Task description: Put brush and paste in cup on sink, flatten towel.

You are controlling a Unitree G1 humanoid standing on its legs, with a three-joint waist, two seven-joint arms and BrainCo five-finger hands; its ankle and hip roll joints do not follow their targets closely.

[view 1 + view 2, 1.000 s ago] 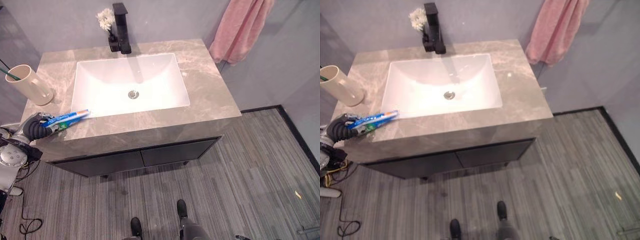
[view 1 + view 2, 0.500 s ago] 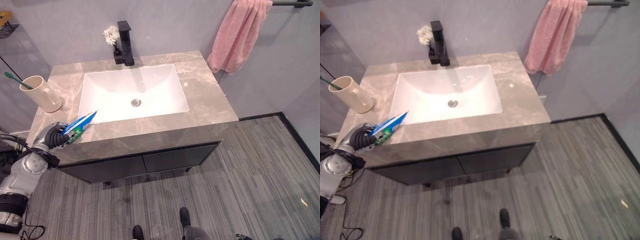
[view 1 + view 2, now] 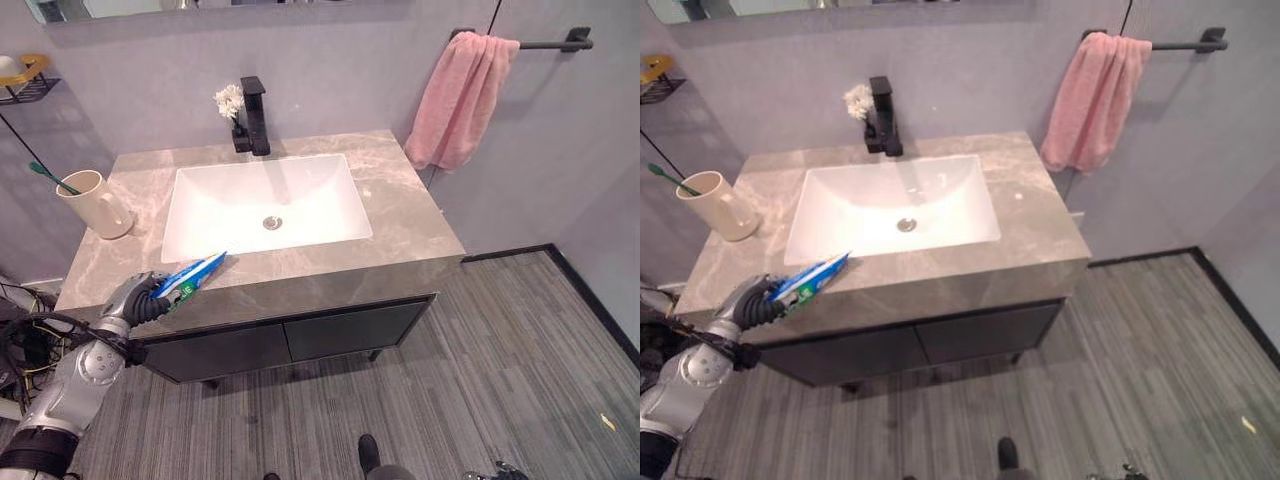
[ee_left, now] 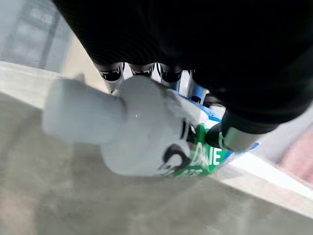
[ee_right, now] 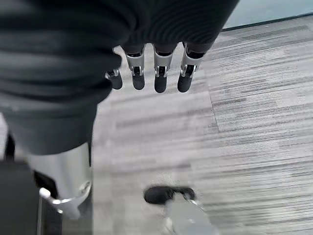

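My left hand (image 3: pixel 140 301) clamped on paste (image 3: pixel 190 276) at tabletop (image 3: pixel 400 215) front-left edge, right hand (image 5: pixel 146 73) fingers slack above floor (image 5: pixel 254 98).

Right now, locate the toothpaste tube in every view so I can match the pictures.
Left eye view: toothpaste tube at the counter's front left edge, held in the left hand.
Right eye view: same spot, tube angled toward the sink.
Left wrist view: capped end close up, fingers curled round it.
Right wrist view: floor under the idle right hand.
Shared landmark: the cream cup at the counter's left rear.
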